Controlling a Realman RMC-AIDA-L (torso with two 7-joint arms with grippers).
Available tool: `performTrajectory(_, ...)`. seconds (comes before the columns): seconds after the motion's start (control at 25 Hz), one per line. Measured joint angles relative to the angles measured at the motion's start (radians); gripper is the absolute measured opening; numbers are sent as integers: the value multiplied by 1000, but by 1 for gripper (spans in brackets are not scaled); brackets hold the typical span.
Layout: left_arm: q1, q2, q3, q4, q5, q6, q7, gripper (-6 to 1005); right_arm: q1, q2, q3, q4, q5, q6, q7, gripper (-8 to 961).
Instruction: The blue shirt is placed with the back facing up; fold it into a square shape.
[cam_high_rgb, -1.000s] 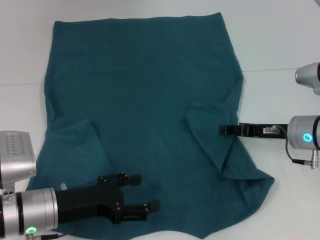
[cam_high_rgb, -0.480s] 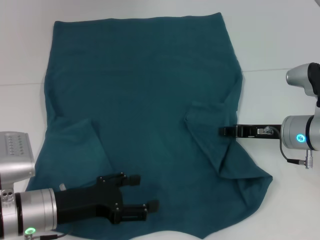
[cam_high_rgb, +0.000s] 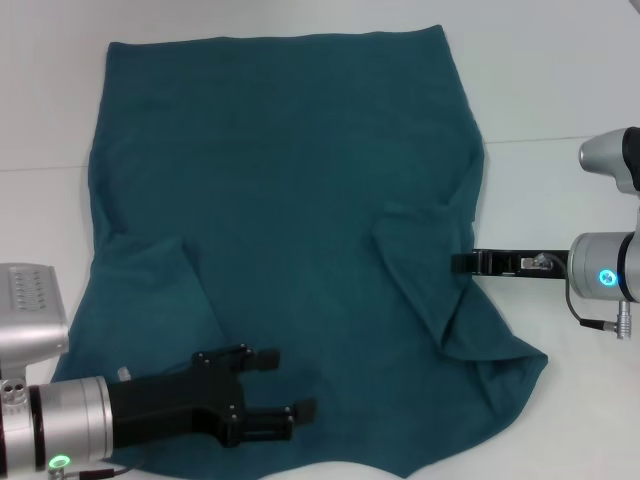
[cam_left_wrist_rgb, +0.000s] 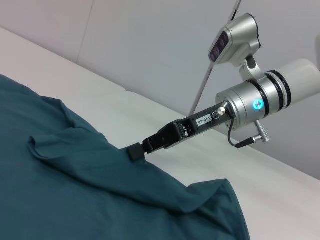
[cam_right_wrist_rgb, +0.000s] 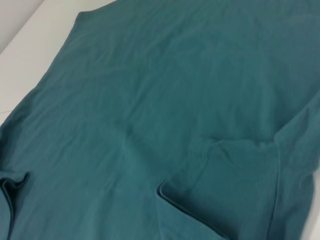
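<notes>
The blue shirt (cam_high_rgb: 280, 180) lies spread flat on the white table (cam_high_rgb: 560, 80) and fills most of the head view. Both sleeves are folded inward, one on the left (cam_high_rgb: 165, 290) and one on the right (cam_high_rgb: 420, 255). My left gripper (cam_high_rgb: 288, 384) hovers open over the shirt's near edge with nothing between its fingers. My right gripper (cam_high_rgb: 458, 263) reaches in from the right, its tip at the shirt's right edge beside the folded sleeve. The left wrist view shows that tip (cam_left_wrist_rgb: 136, 151) touching the fabric (cam_left_wrist_rgb: 75, 190). The right wrist view shows the shirt (cam_right_wrist_rgb: 150, 100), the sleeve folds and some white table.
Bare white table surrounds the shirt, with a faint seam line (cam_high_rgb: 540, 140) running across it. The shirt's near right corner (cam_high_rgb: 520, 365) is bunched and sticks out to the right.
My right gripper has drawn back a little to the right along the shirt's edge. The near right corner shifted slightly. The left arm has stayed put.
</notes>
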Motion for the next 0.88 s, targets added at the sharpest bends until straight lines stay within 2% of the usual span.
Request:
performTrajectory(0.16,-2,0,-1,0,0,0,0,921,-2,0,2,0,0,0,-1,11)
performTrajectory(0.56,-1,0,-2,-1,0,0,0,921,-11,-6,5,-7,3,-7,-3,20)
performTrajectory(0.88,1,-2,-3,-2,0,-1,0,921,-22,-1,8,-29,4,-9,-1,28)
